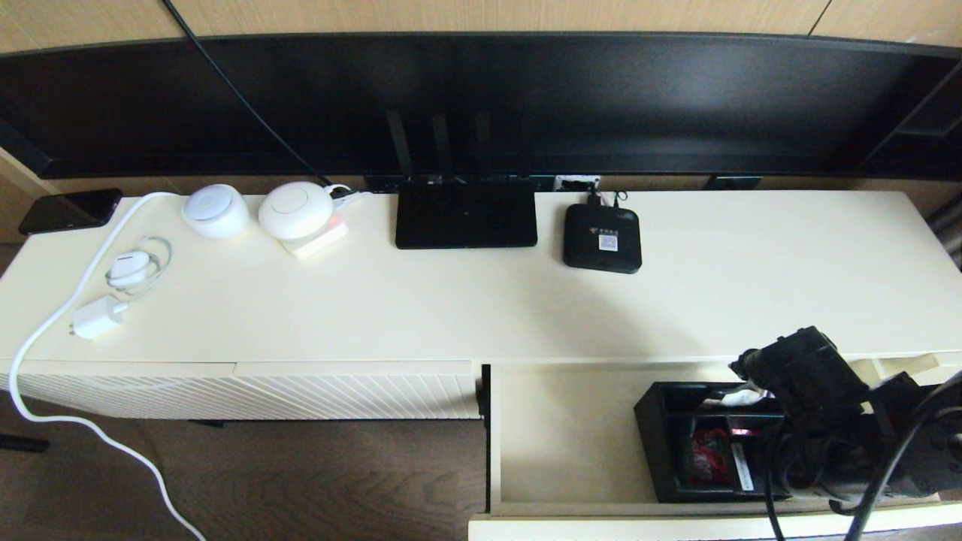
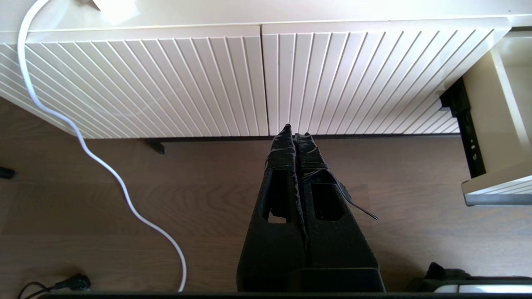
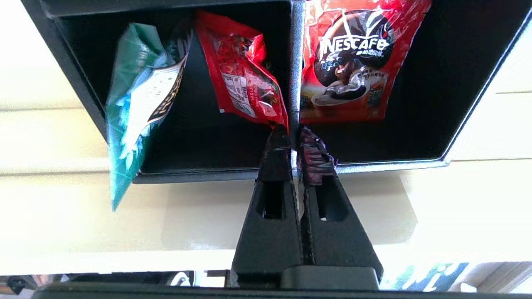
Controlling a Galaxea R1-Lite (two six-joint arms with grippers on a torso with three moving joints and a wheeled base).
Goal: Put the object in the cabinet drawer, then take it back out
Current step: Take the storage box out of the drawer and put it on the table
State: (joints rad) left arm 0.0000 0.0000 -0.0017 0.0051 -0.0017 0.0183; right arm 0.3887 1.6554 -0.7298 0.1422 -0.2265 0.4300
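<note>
The cabinet drawer (image 1: 564,436) is pulled open at the lower right, and its cream side (image 2: 494,124) shows in the left wrist view. The black organizer box (image 1: 676,443) sits inside it toward the right. Red snack packets (image 3: 245,83) and a teal packet (image 3: 137,108) lie in its compartments. My right gripper (image 3: 294,135) reaches into the organizer box (image 3: 199,141), shut on its central divider (image 3: 294,62), one finger on each side. My left gripper (image 2: 296,132) hangs shut and empty over the floor, in front of the closed ribbed panels.
On the cabinet top stand a flat black router (image 1: 466,214), a small black box with a sticker (image 1: 602,237), two white round devices (image 1: 216,210), a white charger (image 1: 96,317) and a phone (image 1: 69,210). A white cable (image 2: 99,162) trails to the floor.
</note>
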